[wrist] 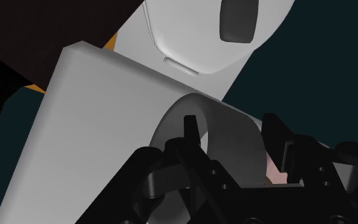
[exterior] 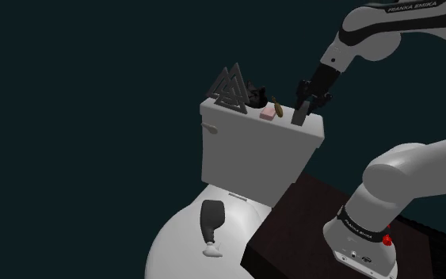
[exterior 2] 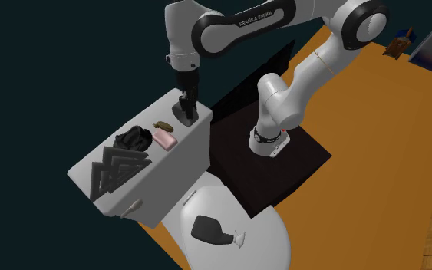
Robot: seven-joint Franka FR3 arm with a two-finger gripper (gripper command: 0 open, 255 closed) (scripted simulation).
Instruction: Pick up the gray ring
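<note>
Here, gray ring point(wrist: 227, 149) at tool point(wrist: 232, 122), atop tank point(wrist: 75, 127)

The claw point(exterior 2: 187, 106) hangs at the gray ring point(exterior 2: 185, 119) on the white tank's point(exterior 2: 172, 172) end nearest the stand point(exterior 2: 233, 157).

dim overall, lit by an even render light with no clear source, against a dark teal backdrop in every view. in the shoulder view the white toilet tank point(exterior: 253, 158) reads as a muted grey and the stand point(exterior: 292, 230) is nearly black. the second exterior view is brighter: the orange floor point(exterior 2: 360, 100) is evenly lit, with no hard cast shadows or glare. in the wrist view the gray ring point(wrist: 225, 114) shades smoothly from pale to dark, and the black gripper point(wrist: 231, 121) swallows most surface detail.
</note>
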